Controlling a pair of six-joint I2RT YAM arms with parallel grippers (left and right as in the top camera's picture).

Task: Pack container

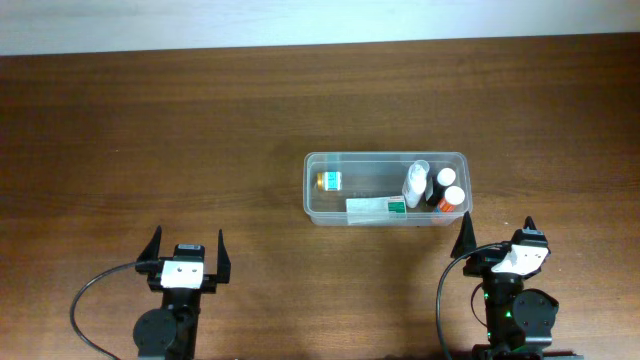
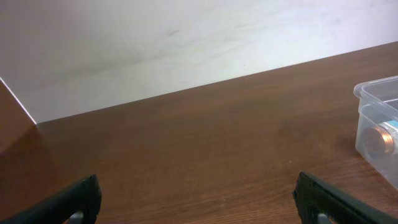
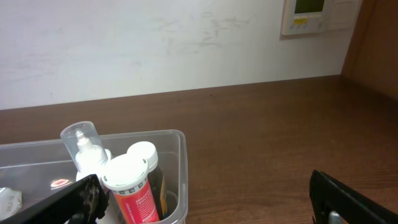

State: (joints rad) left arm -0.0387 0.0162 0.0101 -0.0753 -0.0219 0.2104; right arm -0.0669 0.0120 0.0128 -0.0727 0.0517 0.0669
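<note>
No lettering can be made out anywhere. The red label of the white-capped bottle (image 3: 135, 198) carries small print too blurred to read. The markings on the green-and-white box (image 1: 376, 209) and on the wall panel (image 3: 309, 17) are too small.

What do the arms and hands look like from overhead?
The left arm and right arm are black with round joint housings. The left hand and right hand each have two black pointed fingers and a white block behind them. A black cable loops beside each arm. Small green lights show on the right arm. No readable markings.
</note>
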